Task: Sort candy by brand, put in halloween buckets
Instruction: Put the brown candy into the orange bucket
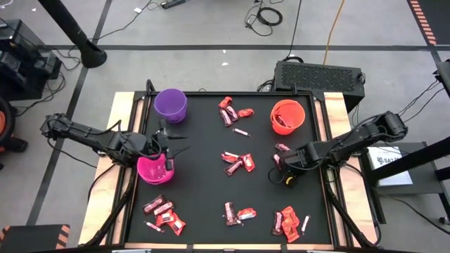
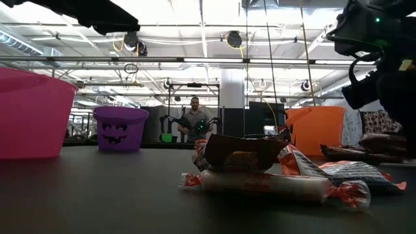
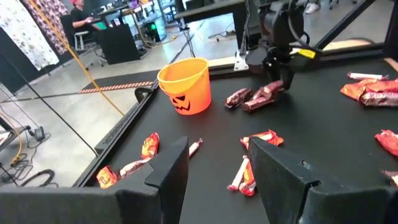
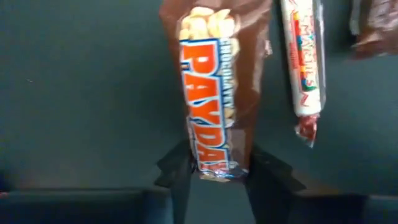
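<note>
Three buckets stand on the black table: purple (image 1: 171, 105), magenta-pink (image 1: 155, 170) and orange (image 1: 287, 116). Wrapped candy lies in small heaps: far middle (image 1: 235, 112), centre (image 1: 238, 162), near middle (image 1: 239, 213), near left (image 1: 163, 214) and near right (image 1: 288, 221). My left gripper (image 1: 170, 151) (image 3: 217, 155) is open over the far rim of the magenta-pink bucket and holds nothing. My right gripper (image 1: 279, 163) (image 4: 214, 177) is low at the table's right, near the orange bucket, shut on a brown-wrapped bar (image 4: 214, 87). A thin white stick (image 4: 305, 62) lies beside that bar. My right gripper pinches the brown bar between its two fingers at the bar's near end (image 4: 214, 163). The bar runs straight out from the fingers. The fingers (image 3: 277, 78) come at it slanting down from the table's right. Whether the bar is lifted off the table, I cannot tell.
More brown bars (image 3: 239, 98) lie next to the held one. Bare black table lies between the heaps. Wooden rails (image 1: 119, 105) edge the table left and right. Beyond the far edge sit a black box (image 1: 320, 74) and floor cables; a person (image 2: 195, 120) stands far off in the room.
</note>
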{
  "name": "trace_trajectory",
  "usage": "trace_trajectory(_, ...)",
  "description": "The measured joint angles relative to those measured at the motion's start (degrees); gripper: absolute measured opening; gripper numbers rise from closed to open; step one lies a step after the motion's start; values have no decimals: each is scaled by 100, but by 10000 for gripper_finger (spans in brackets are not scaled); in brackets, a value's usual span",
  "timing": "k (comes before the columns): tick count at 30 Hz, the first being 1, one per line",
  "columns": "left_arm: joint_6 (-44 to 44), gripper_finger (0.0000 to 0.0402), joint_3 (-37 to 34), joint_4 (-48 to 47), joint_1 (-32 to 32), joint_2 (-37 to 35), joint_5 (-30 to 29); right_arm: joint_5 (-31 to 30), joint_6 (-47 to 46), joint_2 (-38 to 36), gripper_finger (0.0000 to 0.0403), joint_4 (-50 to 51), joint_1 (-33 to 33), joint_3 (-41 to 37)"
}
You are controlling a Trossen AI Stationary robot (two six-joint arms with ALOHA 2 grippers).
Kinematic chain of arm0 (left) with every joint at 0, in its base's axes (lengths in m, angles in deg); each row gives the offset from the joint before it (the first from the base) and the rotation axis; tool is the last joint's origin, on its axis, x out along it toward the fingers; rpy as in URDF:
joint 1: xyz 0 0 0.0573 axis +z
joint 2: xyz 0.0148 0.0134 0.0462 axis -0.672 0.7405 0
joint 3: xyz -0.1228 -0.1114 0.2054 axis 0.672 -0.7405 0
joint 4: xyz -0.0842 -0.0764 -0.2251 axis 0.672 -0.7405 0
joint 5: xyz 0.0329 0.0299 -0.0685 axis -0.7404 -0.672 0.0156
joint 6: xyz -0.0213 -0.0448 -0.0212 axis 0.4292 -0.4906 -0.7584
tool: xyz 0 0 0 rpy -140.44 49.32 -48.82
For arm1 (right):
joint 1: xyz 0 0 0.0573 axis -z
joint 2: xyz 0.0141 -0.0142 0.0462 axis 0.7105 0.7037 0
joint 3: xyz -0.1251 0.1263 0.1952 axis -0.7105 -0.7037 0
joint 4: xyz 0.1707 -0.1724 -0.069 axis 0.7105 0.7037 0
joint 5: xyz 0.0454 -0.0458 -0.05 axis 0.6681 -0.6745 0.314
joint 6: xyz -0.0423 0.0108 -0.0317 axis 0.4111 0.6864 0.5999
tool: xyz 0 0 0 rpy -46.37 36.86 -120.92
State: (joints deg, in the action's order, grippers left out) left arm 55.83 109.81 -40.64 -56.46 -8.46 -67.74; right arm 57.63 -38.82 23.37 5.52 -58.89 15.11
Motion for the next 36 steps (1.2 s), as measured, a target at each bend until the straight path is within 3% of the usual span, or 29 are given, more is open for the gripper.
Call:
trace_trajectory(5,-31,176,0,19,1,0,0,-51,191,-4,83,174,-1,295)
trace_trajectory(12,-41,176,0,13,1,0,0,-122,460,-4,80,440,1,736)
trace_trajectory(17,-44,176,0,13,1,0,0,-521,802,-4,81,903,14,1258)
trace_trajectory(21,-44,176,0,15,1,0,0,-1223,1360,-4,81,1551,212,1836)
trace_trajectory(29,-44,176,0,80,-1,0,0,-3073,3032,-9,82,2003,1296,3014)
trace_trajectory(36,-46,176,0,89,-5,0,0,-3238,4165,-10,82,1935,2738,3260)
